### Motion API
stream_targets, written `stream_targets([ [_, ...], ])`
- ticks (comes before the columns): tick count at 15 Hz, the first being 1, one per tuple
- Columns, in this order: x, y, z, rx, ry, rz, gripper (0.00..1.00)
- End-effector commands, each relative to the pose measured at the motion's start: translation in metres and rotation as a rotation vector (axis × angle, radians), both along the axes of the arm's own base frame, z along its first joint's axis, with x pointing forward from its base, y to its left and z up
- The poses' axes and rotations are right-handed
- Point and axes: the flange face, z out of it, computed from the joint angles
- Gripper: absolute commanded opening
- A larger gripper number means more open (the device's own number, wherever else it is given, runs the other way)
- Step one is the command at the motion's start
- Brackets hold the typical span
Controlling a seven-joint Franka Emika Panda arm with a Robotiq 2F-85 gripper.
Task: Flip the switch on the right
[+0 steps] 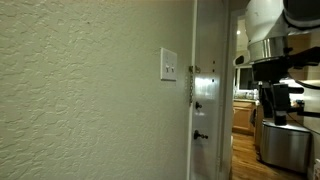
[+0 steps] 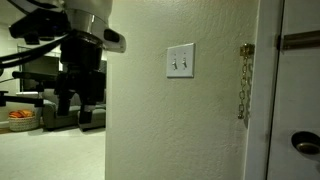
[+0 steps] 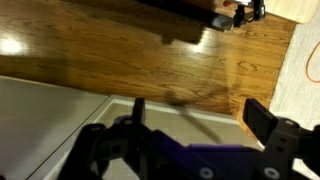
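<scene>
A white wall plate with two small toggle levers is set in the textured cream wall; it also shows in an exterior view. The right lever is tiny. My gripper hangs from the arm well away from the plate, off to the side past the door edge; it also shows in an exterior view. In the wrist view my gripper is open and empty, its two dark fingers spread over a wooden floor. The switch is not in the wrist view.
A white door with a brass chain and a dark knob stands beside the plate. A kitchen with cabinets and a steel bin lies behind the arm. Wooden floor is below.
</scene>
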Motion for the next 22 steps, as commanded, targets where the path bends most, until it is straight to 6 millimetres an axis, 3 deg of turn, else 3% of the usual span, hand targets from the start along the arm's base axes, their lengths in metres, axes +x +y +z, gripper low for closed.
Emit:
stream_targets([
  [1, 0.039, -0.005, 0.015, -0.021, -0.071, -0.027, 1.00],
  [8, 0.105, -0.008, 0.038, -0.026, -0.165, -0.045, 1.00],
  [9, 0.089, -0.004, 0.031, -0.019, -0.141, -0.017, 1.00],
  [17, 0.097, -0.003, 0.029, -0.020, -0.135, -0.015, 1.00],
  [22, 0.130, -0.007, 0.036, -0.013, -0.169, -0.059, 1.00],
])
